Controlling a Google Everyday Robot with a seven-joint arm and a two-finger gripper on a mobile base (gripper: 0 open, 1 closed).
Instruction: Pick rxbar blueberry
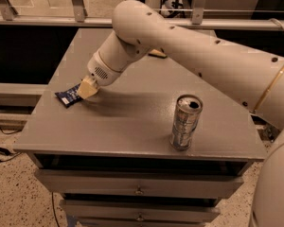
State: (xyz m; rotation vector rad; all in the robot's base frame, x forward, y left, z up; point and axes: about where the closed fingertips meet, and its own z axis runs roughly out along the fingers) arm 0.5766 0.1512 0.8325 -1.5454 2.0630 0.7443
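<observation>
Nearest, on the bench (132, 131), an upright drink can (185, 122). Farther left, by the bench's left edge, a blue snack bar (65, 97) lying flat, with the gripper (87, 88) down on its right end, closed, and farthest back a yellow sponge (157, 54) half hidden behind the arm. Grasp step in hand, judged from this; the gripper has just closed on the snack bar.

Probably head-high, looking down; gripper (87, 88) at left
</observation>
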